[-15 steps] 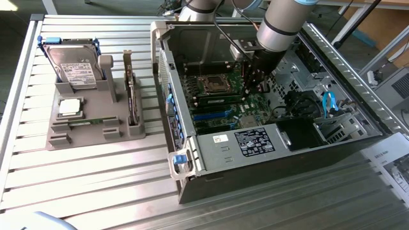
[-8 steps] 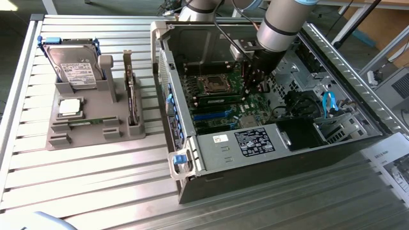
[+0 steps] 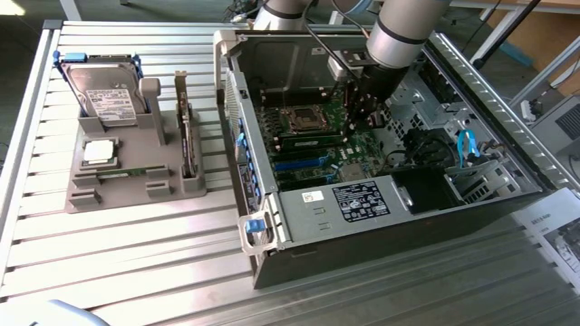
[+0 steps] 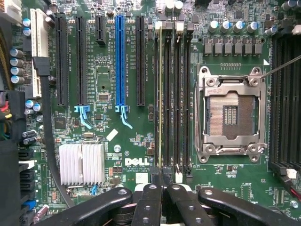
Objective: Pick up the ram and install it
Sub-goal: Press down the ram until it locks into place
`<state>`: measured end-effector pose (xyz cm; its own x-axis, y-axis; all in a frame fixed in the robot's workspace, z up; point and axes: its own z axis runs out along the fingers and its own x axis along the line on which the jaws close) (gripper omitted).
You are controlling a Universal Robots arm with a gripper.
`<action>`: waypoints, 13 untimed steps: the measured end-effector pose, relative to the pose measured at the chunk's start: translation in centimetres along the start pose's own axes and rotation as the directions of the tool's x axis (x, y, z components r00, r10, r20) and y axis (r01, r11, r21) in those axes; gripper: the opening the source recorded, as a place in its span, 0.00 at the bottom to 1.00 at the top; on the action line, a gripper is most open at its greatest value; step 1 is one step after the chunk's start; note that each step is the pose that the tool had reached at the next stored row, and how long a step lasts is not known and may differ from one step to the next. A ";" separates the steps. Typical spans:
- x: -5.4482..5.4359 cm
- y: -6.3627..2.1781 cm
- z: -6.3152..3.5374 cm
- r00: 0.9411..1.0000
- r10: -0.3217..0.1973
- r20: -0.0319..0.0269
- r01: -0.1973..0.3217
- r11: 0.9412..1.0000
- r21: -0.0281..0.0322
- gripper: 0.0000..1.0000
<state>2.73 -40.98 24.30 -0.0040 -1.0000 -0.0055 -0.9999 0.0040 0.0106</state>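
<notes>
- Gripper (image 4: 162,182) (image 3: 360,117): fingers are shut, pads together with no gap. It hangs inside the open case (image 3: 272,224), low over the motherboard.
- Held item: nothing shows between the fingers. The fingertips meet at one end of the ram (image 4: 160,94). Whether they press on it cannot be told.
- Ram location: it stands on edge in a memory slot beside the socket (image 4: 230,115). In the wrist view only its thin pale top edge shows. In the exterior view it reads as a green strip (image 3: 308,141) just below the socket (image 3: 303,119).
- Key relation: the ram's long axis runs straight away from the fingertips, along the slot. The fingers close across its thickness. Gripper and ram lie in one line, with the tool at the ram's end and not at its middle.
- Judgement: the ram appears to be in its slot; full seating cannot be confirmed from these views.
- Arms: one.
- Slots: four in the bank on this side of the socket. The ram fills the one farthest from the socket; the other three look bare.
- Rams: one on the board. A thin strip (image 3: 122,174) lying flat in the tray (image 3: 118,197) may be a second; this is not certain.
- Other tray contents: one hard drive (image 3: 107,95), one processor (image 3: 98,153), one card (image 3: 186,136) standing on edge. The tray is well apart from the gripper, toward the exterior view's left.
</notes>
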 end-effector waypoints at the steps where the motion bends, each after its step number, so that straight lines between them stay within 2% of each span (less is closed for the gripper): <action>1: 0.0 0.00 -0.10 1.000 0.000 0.000 0.000 1.000 0.000 0.10; 13: 0.0 0.01 -1.16 1.000 0.000 0.000 0.000 1.000 -0.001 0.10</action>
<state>2.73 -40.98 25.46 -0.0040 -1.0000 -0.0054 -0.9999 0.0040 0.0111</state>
